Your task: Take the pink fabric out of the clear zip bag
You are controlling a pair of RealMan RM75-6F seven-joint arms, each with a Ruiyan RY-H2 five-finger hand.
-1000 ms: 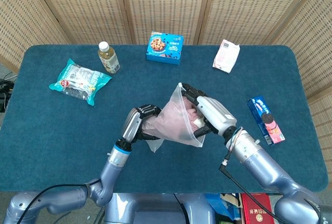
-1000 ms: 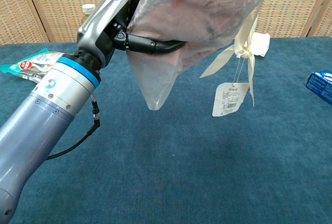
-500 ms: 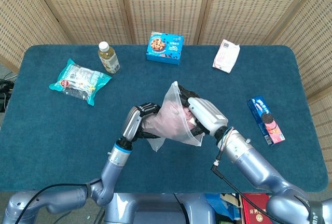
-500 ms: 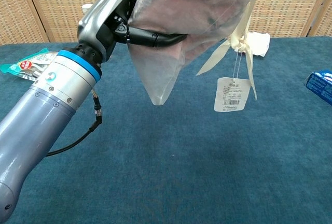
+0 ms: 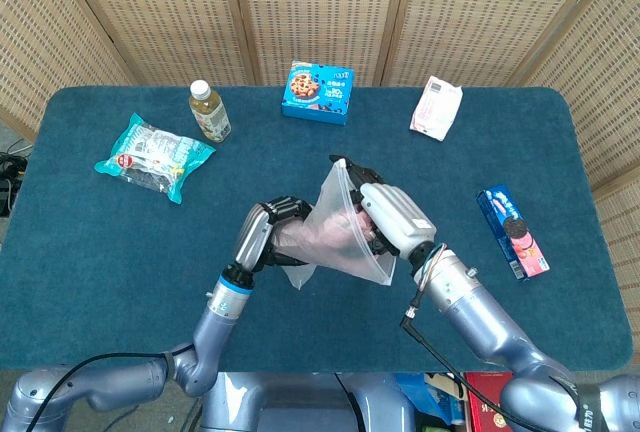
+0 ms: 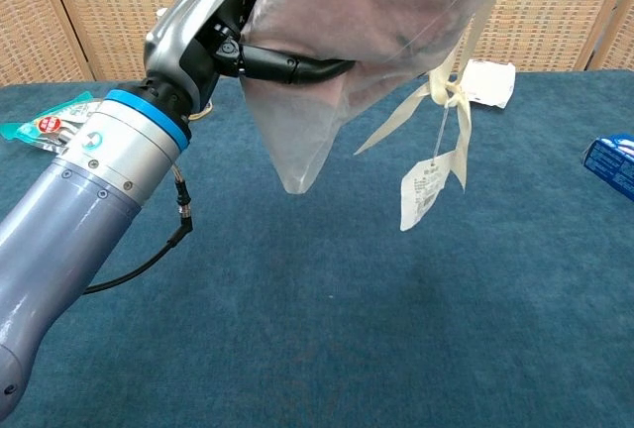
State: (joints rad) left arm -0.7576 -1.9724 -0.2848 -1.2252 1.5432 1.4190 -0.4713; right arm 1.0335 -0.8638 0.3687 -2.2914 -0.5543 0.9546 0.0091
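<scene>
Blue carpet-like cloth covers the table (image 5: pixel 90 252), which fills most of the head view; woven cane screens (image 5: pixel 320 2) with wooden posts stand behind it across the top of the frame.

Seven things show, one of each. At upper left lie a green snack packet (image 5: pixel 153 157) and an upright bottle (image 5: pixel 209 111); at upper centre a blue biscuit box (image 5: pixel 318 92); at upper right a white pouch (image 5: pixel 436 107); at right a blue cookie pack (image 5: pixel 512 232). At centre, lifted off the table between two hands, is the clear zip bag (image 5: pixel 340 237), with the pink fabric (image 5: pixel 345 230) inside it.

The left hand (image 5: pixel 266 233) grips the bag's lower left side, dark fingers (image 6: pixel 287 61) curled round the plastic. The right hand (image 5: pixel 392 218) sits at the bag's right edge with its fingers reaching into the mouth; whether they pinch the fabric or the plastic I cannot tell.

In the chest view the bag's top is cut off by the frame, its empty corner points down, and a cream ribbon with a paper tag (image 6: pixel 426 192) dangles at centre right. The right hand is hidden there. The tag's print is too small to read.
</scene>
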